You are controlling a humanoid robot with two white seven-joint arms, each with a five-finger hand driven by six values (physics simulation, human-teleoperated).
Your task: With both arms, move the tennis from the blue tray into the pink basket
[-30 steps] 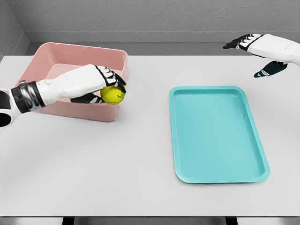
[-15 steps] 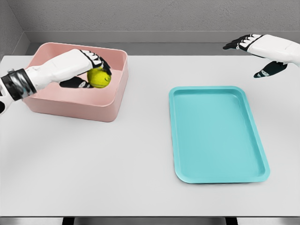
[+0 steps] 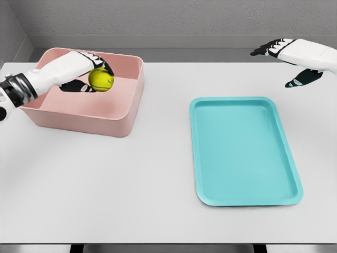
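Observation:
A yellow-green tennis ball (image 3: 101, 79) hangs over the inside of the pink basket (image 3: 122, 119), held in my left hand (image 3: 87, 73), whose fingers curl around it from above and below. The left arm reaches in from the left edge across the basket's near-left rim. The blue tray (image 3: 243, 150) lies on the table's right half with nothing in it. My right hand (image 3: 287, 60) floats high at the far right, above and behind the tray, fingers spread and holding nothing.
The white table (image 3: 105, 184) carries only the basket and the tray. A grey wall and a dark ledge run behind the table's far edge.
My left hand has carried the ball up and to the left, from in front of the basket's near wall to above its interior. The right hand has stayed still.

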